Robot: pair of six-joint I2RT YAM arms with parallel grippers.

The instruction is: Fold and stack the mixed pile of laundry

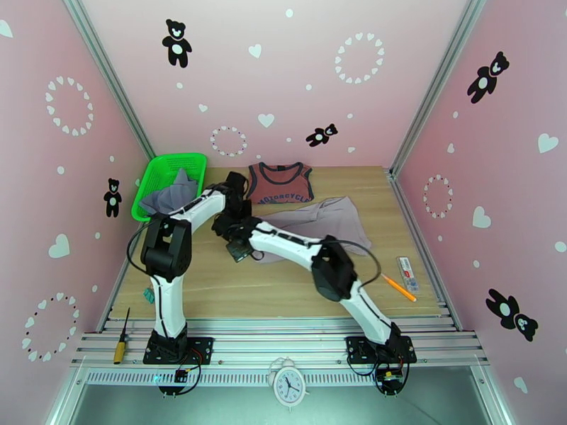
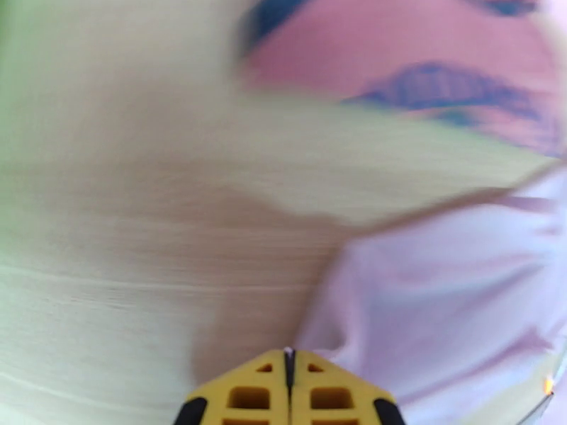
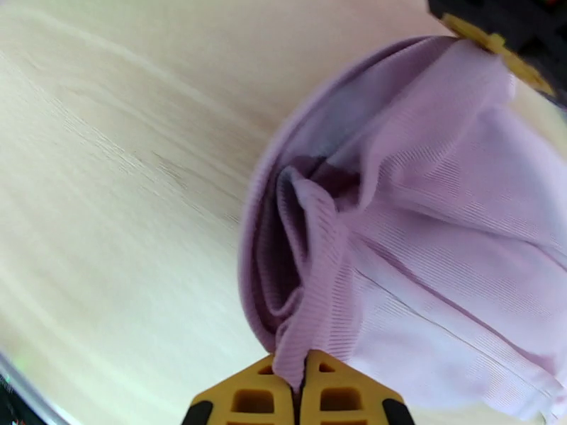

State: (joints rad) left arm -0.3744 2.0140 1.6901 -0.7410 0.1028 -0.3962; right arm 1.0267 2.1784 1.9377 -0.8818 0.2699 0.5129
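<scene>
Pale mauve piece (image 1: 333,219) lies spread on the wooden table (image 1: 283,285) right of centre, its left edge bunched where both arms meet. The right gripper (image 3: 299,377) is clenched on a ribbed fold of that edge. The left gripper (image 2: 288,363) has its fingers pressed together at the cloth's corner, seemingly pinching it, though the left wrist view is blurred. Behind them the brick-red tank top (image 1: 281,184) lies flat, just beside the mauve cloth. A grey-lavender shirt (image 1: 170,195) sits heaped in the green basket (image 1: 152,175) at the rear left
</scene>
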